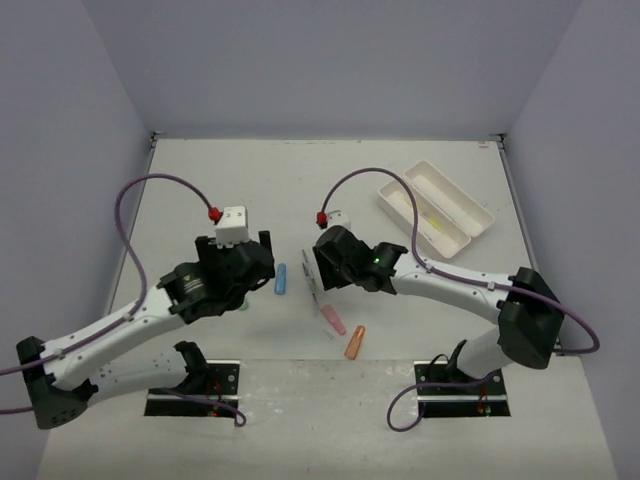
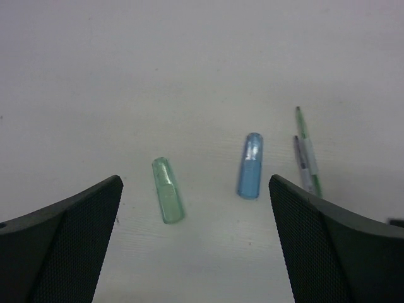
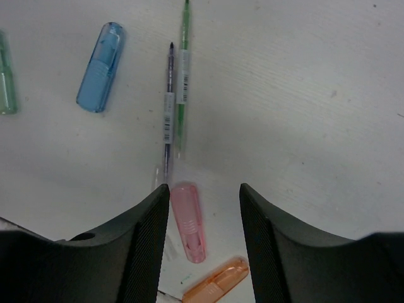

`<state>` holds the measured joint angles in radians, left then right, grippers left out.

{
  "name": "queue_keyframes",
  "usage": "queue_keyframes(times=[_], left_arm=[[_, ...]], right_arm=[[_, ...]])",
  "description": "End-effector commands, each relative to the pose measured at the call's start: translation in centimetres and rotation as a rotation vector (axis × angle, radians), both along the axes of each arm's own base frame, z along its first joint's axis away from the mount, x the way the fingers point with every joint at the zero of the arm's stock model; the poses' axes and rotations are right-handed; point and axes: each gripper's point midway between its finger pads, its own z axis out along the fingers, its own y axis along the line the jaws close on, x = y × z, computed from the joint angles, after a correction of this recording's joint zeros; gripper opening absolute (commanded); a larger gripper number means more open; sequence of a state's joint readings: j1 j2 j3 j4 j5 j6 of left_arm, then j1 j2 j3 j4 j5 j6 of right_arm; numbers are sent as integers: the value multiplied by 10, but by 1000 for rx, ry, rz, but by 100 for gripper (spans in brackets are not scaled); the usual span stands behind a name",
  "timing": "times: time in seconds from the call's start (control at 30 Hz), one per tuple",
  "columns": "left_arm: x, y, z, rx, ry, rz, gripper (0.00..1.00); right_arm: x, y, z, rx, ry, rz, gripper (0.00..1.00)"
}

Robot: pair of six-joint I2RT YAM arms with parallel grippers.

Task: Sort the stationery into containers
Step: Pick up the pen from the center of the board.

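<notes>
Left gripper (image 2: 196, 189): fingers spread fully wide, holding nothing, hovering over the white table (image 1: 200, 180).

- Translucent green stubby marker piece (image 2: 167, 190) lies flat between the fingers, nearer the left one.
- Translucent blue stubby marker piece (image 2: 250, 165) lies just beside it, apart.
- Judged step: pick up the green piece. Centre over it and turn the wrist so the pads close across its short width. The blue piece is near enough to be caught as well.

Centre: thin dark pen (image 3: 168, 110) and thin green pen (image 3: 183, 76) lie side by side, touching or nearly so. They would be hard to lift singly.

Right gripper (image 3: 204, 196): fingers partly apart, gripping nothing.

- Translucent pink stubby piece (image 3: 189, 221) lies on the table in the gap, closer to the left finger. Shift slightly before closing.
- Orange stubby piece (image 3: 216, 281) lies near, apart.

Far right: shallow white two-compartment plastic tray (image 1: 463, 190), with a yellow pen (image 1: 432, 220) already inside.

Room: open table between the pieces and the tray. The side wall stands close behind the tray, so approach from the table side.
</notes>
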<state>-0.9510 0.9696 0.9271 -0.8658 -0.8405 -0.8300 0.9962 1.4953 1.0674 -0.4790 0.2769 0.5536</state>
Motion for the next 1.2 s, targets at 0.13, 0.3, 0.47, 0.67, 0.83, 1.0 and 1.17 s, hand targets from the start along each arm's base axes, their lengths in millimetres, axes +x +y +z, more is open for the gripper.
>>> queue_keyframes(times=[0.13, 0.3, 0.47, 0.67, 0.83, 1.0, 1.17], left_arm=[[33, 21, -60, -132, 111, 180, 100], [31, 25, -63, -124, 117, 195, 100], [24, 28, -61, -139, 136, 204, 100], [18, 29, -17, -203, 45, 133, 100], [13, 25, 1, -215, 24, 50, 100], [1, 28, 20, -217, 13, -8, 100], [-2, 36, 32, -156, -21, -48, 100]], right_arm=[[-2, -42, 54, 108, -141, -120, 51], [-10, -58, 61, 162, -177, -126, 68], [-14, -51, 57, 200, -169, -80, 78], [-5, -21, 33, 127, -70, -50, 54], [0, 12, 10, 96, 8, 9, 32], [-13, 27, -21, -14, 66, 21, 29], [-24, 29, -36, -60, 103, 45, 32]])
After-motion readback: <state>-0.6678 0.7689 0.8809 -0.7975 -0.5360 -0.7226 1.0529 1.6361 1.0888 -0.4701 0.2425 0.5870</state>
